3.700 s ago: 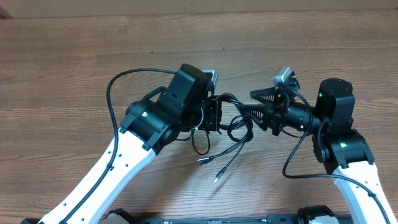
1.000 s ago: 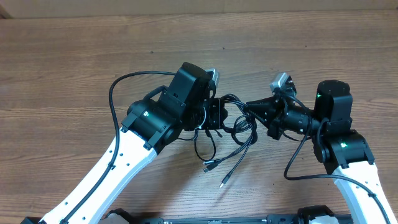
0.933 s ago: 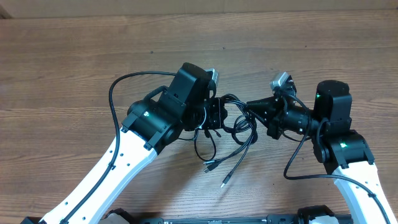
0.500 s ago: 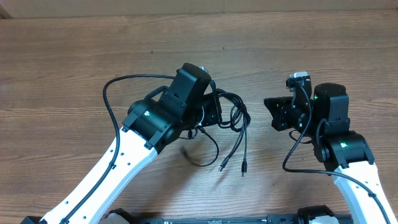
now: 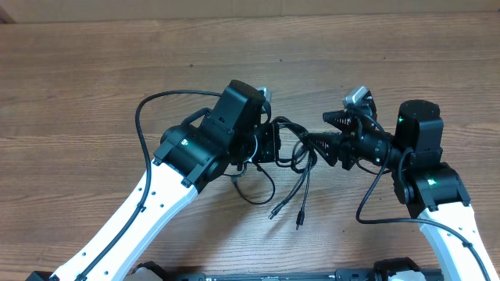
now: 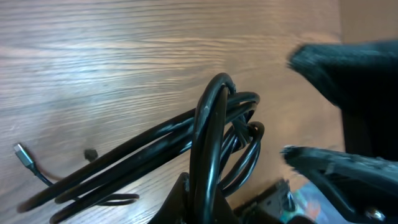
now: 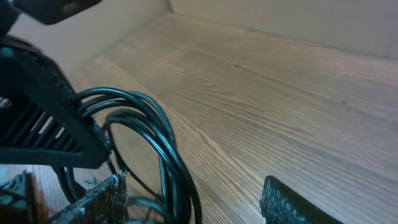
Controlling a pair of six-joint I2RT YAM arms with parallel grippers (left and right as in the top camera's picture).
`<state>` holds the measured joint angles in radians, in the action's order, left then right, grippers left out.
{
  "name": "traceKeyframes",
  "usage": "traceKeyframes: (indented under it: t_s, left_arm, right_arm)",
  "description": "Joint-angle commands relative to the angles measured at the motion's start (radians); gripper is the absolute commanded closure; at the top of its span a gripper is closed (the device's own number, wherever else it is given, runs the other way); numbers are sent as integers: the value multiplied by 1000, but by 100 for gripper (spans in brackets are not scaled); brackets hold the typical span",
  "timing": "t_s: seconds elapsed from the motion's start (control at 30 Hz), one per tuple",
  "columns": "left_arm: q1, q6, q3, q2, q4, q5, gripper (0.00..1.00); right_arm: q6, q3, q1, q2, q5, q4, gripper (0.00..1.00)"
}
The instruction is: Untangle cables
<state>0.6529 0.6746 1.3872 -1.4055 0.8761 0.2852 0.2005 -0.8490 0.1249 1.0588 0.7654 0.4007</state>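
Note:
The cables are thin black cords looped in a bundle between my two grippers, with plug ends hanging above the table. My left gripper is shut on the bundle; in the left wrist view the cords rise from between its fingers. My right gripper is open, with its fingers on either side of the bundle's right loop. In the right wrist view the loop lies between its fingers, close to the left one.
The wooden table stretches around both arms. A thicker black arm cord arcs left of the left arm, and another hangs by the right arm. A cardboard wall stands at the far edge.
My right gripper, which had drawn back to the right clear of the cables, has moved left again and now straddles the loop, open. The loose plug ends shifted slightly.

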Motion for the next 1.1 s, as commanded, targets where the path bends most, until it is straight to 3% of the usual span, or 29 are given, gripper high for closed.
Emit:
traceKeyframes:
  t_s: [0.0, 0.13, 0.23, 0.33, 0.43, 0.57, 0.83, 1.07]
  left_arm:
    - [-3, -103, 16, 5, -17, 93, 96]
    - [-3, -103, 16, 5, -38, 100, 96]
    - [-3, -92, 16, 5, -53, 108, 96]
    - [-3, -91, 16, 5, -59, 108, 96]
    - [-3, -83, 16, 5, -62, 108, 96]
    - [-3, -64, 16, 5, -62, 108, 96]
    - [-3, -37, 16, 5, -62, 90, 96]
    - [-4, 64, 16, 5, -35, 3, 96]
  right_arm:
    - [45, -22, -2, -2, 68, -6, 33]
    - [87, -22, -2, -2, 129, 4, 38]
    - [93, -22, -2, -2, 130, 18, 53]
    - [93, -22, -2, -2, 129, 34, 61]
    - [97, -22, -2, -2, 126, 39, 81]
    - [94, -22, -2, -2, 118, 39, 96]
    - [-26, -22, -2, -2, -65, 66, 96]
    - [-192, -22, -2, -2, -304, 101, 96]
